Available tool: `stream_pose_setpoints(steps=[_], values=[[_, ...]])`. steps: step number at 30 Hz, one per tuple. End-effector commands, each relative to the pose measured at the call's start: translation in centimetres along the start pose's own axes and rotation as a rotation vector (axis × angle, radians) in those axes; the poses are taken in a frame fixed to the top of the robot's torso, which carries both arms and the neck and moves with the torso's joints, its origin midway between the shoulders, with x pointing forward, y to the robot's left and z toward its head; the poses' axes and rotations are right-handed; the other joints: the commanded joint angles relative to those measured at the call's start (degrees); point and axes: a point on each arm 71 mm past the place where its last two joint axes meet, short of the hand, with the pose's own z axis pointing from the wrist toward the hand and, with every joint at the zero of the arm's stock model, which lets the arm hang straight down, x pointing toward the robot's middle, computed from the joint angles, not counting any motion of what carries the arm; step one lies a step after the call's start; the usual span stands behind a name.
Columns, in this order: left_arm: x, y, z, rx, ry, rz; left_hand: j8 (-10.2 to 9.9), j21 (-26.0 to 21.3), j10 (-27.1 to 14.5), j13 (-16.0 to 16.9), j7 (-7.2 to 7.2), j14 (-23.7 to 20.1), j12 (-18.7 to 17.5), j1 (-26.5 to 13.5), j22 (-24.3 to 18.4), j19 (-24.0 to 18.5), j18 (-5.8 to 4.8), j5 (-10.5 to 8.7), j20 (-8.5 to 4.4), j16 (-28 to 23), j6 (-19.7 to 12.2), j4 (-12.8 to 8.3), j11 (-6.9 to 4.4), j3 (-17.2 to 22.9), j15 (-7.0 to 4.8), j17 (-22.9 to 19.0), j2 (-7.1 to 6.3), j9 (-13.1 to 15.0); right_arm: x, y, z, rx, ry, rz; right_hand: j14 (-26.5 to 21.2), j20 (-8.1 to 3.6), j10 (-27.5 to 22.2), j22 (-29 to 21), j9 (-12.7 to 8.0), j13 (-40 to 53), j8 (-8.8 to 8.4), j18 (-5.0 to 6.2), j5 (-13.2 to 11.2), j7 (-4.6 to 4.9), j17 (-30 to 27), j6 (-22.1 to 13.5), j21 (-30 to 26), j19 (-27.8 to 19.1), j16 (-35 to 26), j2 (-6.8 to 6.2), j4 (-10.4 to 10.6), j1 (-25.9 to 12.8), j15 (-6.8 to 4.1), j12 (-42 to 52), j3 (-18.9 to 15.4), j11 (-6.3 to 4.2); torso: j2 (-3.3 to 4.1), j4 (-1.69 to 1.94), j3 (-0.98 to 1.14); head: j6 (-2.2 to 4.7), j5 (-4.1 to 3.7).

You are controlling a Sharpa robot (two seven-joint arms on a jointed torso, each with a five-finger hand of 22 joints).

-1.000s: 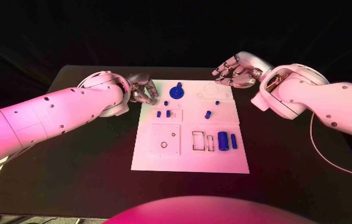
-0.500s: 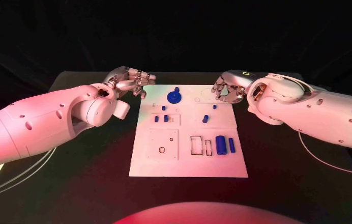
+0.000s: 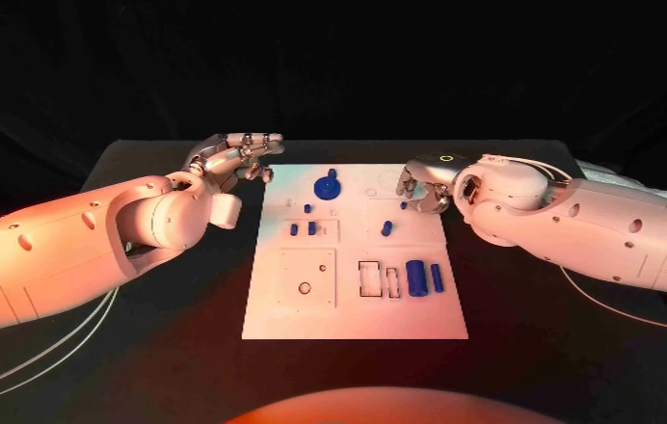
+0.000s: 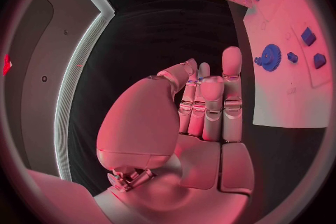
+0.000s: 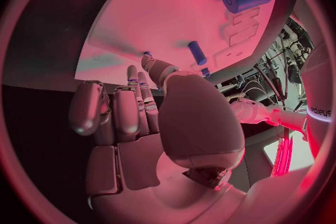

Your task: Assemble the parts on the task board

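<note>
The left hand has risen and the right hand has come down over the task board (image 3: 356, 320) since a second ago, still holding nothing. Left hand (image 3: 239, 157) hovers off the board's far-left corner, fingers loosely apart; right hand (image 3: 421, 185) has fingers slightly curled by the right edge. Risk imo: right hand clips the small peg (image 3: 387, 226) beside it, or the blue gear (image 3: 328, 187), knocking them astray.

One white task board (image 3: 355, 318) lies on one black table (image 3: 556, 347). It carries one blue gear (image 3: 327, 188), two blue cylinders (image 3: 415, 278) and several smaller blue pieces (image 3: 387, 226).
</note>
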Motion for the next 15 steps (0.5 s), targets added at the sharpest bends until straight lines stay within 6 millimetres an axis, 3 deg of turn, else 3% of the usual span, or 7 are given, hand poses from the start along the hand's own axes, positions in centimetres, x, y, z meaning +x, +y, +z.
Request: stream_pose_setpoints(steps=[1, 15], values=[[-0.01, -0.21, -0.10, 0.029, -0.007, -0.046, 0.41, -0.54, 0.36, 0.08, -0.09, -0.52, 0.44, -0.51, -0.17, -0.48, 0.39, 0.19, -0.11, -0.44, 0.40, -0.11, -0.14, -0.47, -0.06, -0.18, -0.18, -0.02, 0.57, 0.41, -0.07, -0.008, 0.067, -0.061, 2.20, -0.23, -0.35, -0.12, -0.01, -0.26, 0.01, 0.62, -0.26, -0.03, -0.06, -0.16, -0.21, 0.24, -0.20, -0.67, -0.14, 0.06, -0.15, -0.30, 0.14, -0.14, -0.01, -0.01, 0.00, -0.05, 0.10], [-0.31, -0.16, -0.20, 0.022, -0.011, -0.045, 0.44, -0.83, 0.30, 0.10, -0.11, -0.62, 0.53, -0.38, -0.35, -0.57, 0.43, 0.21, -0.14, -0.53, 0.37, -0.24, -0.16, -0.55, -0.09, -0.36, -0.19, -0.05, 0.72, 1.27, -0.03, -0.050, 0.061, -0.056, 2.17, -0.32, 3.28, 0.43, 0.52, -2.56, 0.89, 0.45, 0.26, -0.10, -1.02, 2.79, 0.15, 0.89, -1.01, 0.61, -0.72, 0.55, -0.29, 0.76, 0.97, -0.40, 0.00, -0.03, 0.02, -0.24, 0.28]])
